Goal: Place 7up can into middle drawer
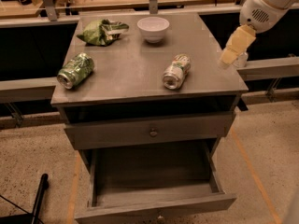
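Gripper (235, 45): pale yellow, hanging above the right edge of the bench (126, 62), tips pointing down and to the left. Jaws: whether they are spread or closed cannot be told; nothing is seen in them.

Arm (267, 6): white housing, entering from the upper right corner and angled down toward the bench top. It stands well apart from the can and is not over the drawer.

7up can (176, 71): lying on its side on the bench, right of centre, bare metal end facing forward. Nothing touches it.

Middle drawer (149, 171): pulled open at the bottom of the cabinet, floor bare, below the closed knobbed drawer front (149, 130).

Other items on the bench: dented green can (74, 70) at left, white bowl (153, 28) at rear centre, crumpled green bag (102, 31) at rear left.

Task status: the drawer is ready. Approach, grasp, carry and placement are all not yet done, judging by how things lie.
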`<act>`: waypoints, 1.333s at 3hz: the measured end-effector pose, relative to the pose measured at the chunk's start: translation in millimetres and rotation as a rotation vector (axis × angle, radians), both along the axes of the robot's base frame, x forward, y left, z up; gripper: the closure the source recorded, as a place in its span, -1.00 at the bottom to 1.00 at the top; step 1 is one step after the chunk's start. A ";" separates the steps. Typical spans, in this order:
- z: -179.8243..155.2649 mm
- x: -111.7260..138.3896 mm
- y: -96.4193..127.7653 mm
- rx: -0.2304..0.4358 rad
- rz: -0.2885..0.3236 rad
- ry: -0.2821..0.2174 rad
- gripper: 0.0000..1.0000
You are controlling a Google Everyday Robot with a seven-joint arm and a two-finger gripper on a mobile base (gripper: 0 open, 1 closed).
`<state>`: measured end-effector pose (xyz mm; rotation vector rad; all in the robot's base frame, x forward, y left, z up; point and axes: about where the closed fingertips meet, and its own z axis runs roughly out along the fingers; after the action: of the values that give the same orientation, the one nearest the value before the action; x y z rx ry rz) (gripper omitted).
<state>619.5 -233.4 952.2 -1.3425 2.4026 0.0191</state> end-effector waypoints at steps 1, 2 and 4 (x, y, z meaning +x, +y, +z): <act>-8.4 28.5 -2.6 0.030 -0.023 -0.014 -1.00; -8.4 28.7 -2.5 0.030 -0.023 -0.015 -1.00; -64.4 59.0 82.6 0.138 -0.058 0.133 -1.00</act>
<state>678.5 -150.8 887.8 -1.2440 2.4980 0.2608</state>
